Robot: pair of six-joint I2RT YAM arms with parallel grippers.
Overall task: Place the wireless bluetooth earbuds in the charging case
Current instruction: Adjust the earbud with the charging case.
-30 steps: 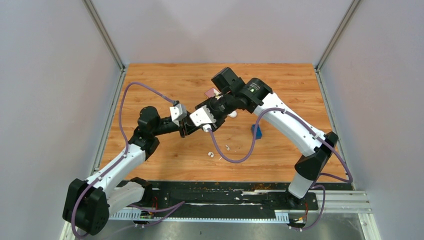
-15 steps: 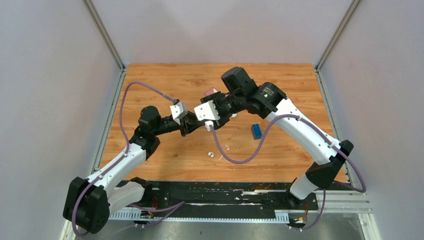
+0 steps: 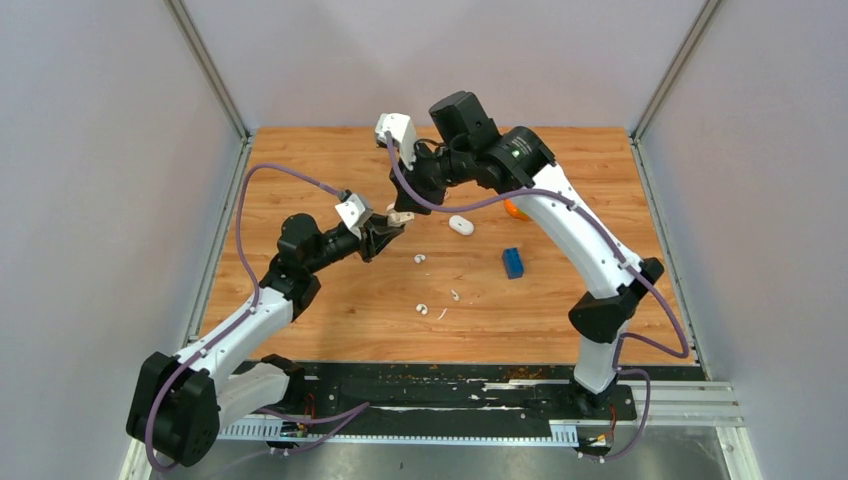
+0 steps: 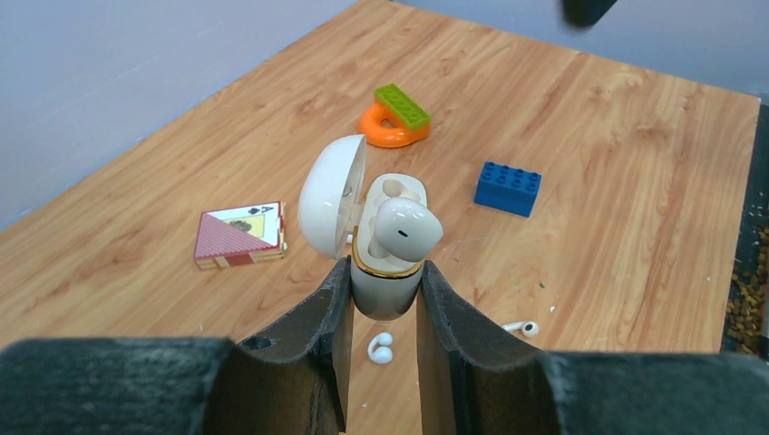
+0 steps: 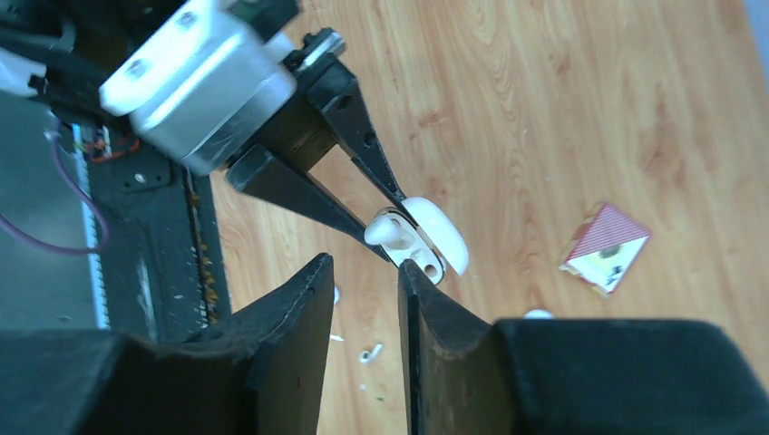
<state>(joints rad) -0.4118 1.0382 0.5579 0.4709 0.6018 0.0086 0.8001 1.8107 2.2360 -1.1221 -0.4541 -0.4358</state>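
In the left wrist view the charging case [image 4: 385,292] is seen clamped low on its body between the fingers of the left gripper [image 4: 384,272]. It is held upright with its mouth turned up and its lid [image 4: 330,205] swung open to the left. One earbud [image 4: 404,231] is lodged in the nearer socket, its long axis roughly vertical and leaning slightly right, with the rounded head well proud of the gold rim. Its stem is hidden, and the farther socket [image 4: 399,190] is seen empty. In the right wrist view the right gripper [image 5: 363,272] is poised above the case, its fingers narrowly parted with nothing between them. In the top view what is taken for the other earbud [image 3: 420,258] is found lying on the table [image 3: 600,170] near the held case, with a plain white oval [image 3: 460,225] close by. The lodged bud is judged not fully seated: pressed off its axis, it could be flicked out. A downward push could also make the smooth case slide or twist in a grip taken so low, and the lid could be knocked shut onto the raised head.
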